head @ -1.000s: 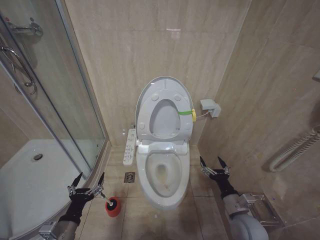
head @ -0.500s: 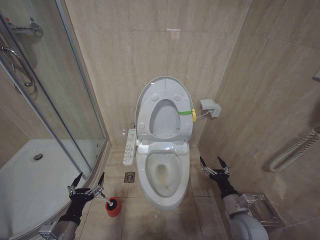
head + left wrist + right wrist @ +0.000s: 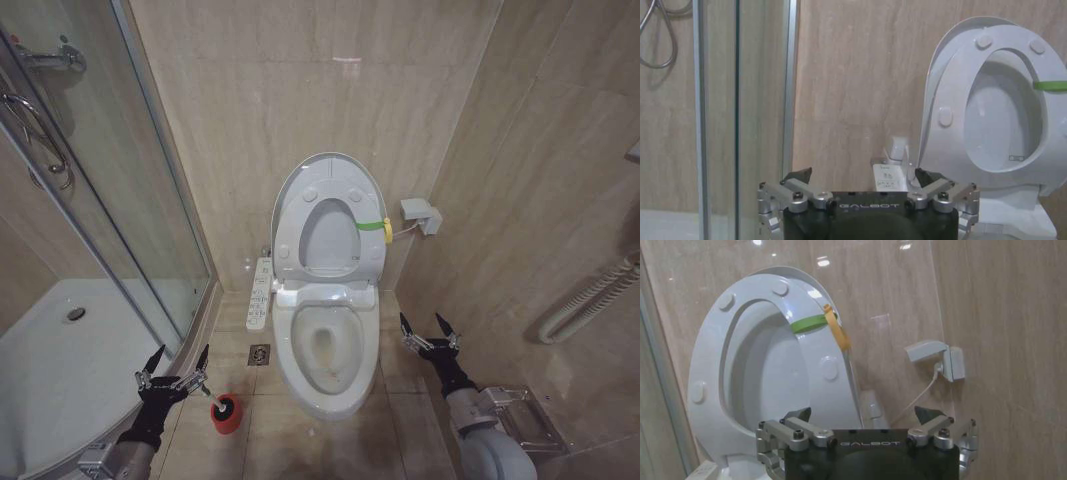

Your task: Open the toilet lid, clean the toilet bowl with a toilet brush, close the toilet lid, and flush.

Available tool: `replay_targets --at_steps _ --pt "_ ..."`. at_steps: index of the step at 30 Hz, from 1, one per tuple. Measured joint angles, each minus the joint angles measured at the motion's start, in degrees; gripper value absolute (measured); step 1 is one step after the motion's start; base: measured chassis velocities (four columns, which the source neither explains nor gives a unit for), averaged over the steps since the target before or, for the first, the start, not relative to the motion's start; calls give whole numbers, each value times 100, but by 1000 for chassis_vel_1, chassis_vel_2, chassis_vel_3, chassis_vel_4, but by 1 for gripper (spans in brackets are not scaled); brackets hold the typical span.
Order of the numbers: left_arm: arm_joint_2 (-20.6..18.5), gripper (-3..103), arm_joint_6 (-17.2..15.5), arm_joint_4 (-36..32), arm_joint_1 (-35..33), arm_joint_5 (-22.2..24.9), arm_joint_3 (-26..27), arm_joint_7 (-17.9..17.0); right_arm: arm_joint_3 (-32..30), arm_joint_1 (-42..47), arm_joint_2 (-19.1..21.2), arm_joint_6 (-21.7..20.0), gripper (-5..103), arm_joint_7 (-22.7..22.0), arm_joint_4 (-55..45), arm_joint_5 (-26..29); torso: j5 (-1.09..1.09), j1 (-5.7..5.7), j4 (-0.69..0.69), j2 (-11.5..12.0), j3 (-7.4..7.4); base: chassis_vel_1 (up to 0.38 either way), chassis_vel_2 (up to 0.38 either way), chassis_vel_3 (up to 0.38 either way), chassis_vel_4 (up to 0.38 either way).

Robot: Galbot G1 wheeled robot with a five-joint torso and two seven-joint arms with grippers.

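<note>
Head view, room: beige tiled walls are enclosing a narrow bathroom, with a glass shower door (image 3: 120, 190) standing on the robot's left and a tiled floor (image 3: 290, 440) lying below.
Head view, toilet: the toilet lid (image 3: 330, 165) is leaning upright against the back wall with the ring seat (image 3: 330, 235) raised against it; the toilet bowl (image 3: 326, 350) is lying open, showing a brownish stain.
Head view, brush: the toilet brush (image 3: 214, 402) is sitting in its red holder (image 3: 229, 415) on the floor, left of the bowl.
Head view, grippers: the left gripper (image 3: 176, 357) is hovering just beside the brush, fingers spread; the right gripper (image 3: 428, 324) is hanging right of the bowl, fingers also spread and gripping nothing.
Left wrist view: the shower door frame (image 3: 790, 90) and the raised lid (image 3: 943, 60) are facing the camera.
Right wrist view: a wall socket (image 3: 943, 360) is sitting beside the raised seat (image 3: 767, 370), which is bearing a yellow-green band (image 3: 815, 322).
</note>
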State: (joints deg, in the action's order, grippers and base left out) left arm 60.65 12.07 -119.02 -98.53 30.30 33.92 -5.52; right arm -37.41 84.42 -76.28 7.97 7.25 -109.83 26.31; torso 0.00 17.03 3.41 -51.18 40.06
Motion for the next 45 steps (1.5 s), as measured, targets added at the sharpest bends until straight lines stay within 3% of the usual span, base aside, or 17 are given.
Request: replay_targets --at_steps 45 --pt "0 100 0 0 0 0 0 0 -2 1 2 -6 100 0 -1 0 0 0 0 0 0 0 0 0 0"
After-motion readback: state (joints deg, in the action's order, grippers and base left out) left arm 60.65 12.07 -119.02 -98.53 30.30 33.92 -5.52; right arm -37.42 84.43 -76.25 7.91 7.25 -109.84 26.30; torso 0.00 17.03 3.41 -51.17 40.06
